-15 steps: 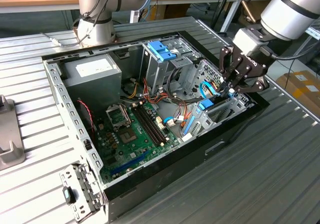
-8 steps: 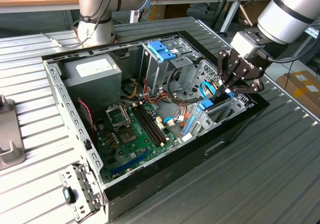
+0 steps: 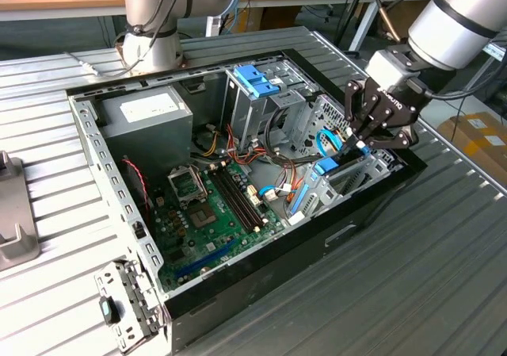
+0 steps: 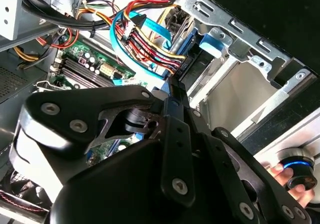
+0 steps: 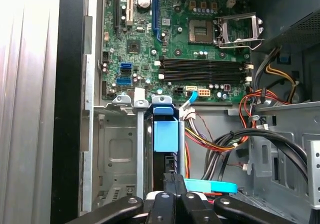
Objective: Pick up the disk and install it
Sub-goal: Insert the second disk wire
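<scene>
Black multi-link claw (image 3: 358, 143) sits low at the open black computer case's (image 3: 261, 292) 3 o'clock side in the exterior view, fingers nearly closed and apparently pinching the end of the flat dark hard drive in its light-blue plastic carrier (image 5: 165, 134). The drive stands on edge in the grey metal bay (image 5: 112, 149) beside the green motherboard (image 3: 207, 217). Judged rigid, fairly heavy, shock-sensitive; the carrier's blue edges look the safest hold. Red and blue cables (image 4: 145, 42) crowd close by.

white print on claw (image 3: 360, 139) reads ROBOTIQ
</scene>
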Action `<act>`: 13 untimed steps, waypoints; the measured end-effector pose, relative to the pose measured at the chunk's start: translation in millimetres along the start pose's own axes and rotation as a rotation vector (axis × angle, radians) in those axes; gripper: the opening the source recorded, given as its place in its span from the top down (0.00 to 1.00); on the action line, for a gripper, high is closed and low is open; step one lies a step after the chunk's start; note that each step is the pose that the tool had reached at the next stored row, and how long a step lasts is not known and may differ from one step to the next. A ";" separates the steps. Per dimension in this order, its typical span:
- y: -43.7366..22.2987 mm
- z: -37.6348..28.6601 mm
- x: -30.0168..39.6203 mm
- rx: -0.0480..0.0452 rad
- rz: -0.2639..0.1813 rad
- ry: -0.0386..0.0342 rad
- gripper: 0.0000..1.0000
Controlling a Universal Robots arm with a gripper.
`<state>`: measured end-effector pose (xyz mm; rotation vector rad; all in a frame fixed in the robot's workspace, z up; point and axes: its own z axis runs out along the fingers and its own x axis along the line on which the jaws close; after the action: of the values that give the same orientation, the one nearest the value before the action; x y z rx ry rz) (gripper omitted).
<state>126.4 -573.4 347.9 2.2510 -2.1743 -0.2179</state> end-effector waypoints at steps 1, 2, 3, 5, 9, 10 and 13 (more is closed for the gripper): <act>0.1 -3.0 -0.3 0.0000 0.000 0.0009 0.90; 0.0 -4.3 -0.4 -0.0001 0.000 0.0009 0.90; -0.7 -5.3 -0.4 -0.0001 0.000 0.0005 0.90; -2.7 -6.8 -0.5 -0.0005 0.000 0.0008 0.90; -18.2 -18.7 -1.0 -0.0057 0.001 0.0007 0.90; -18.2 -18.8 -1.0 -0.0057 0.001 0.0005 0.90; -18.2 -19.0 -1.1 -0.0057 0.001 0.0005 0.90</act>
<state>146.4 -573.4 365.0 2.2473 -2.1712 -0.2232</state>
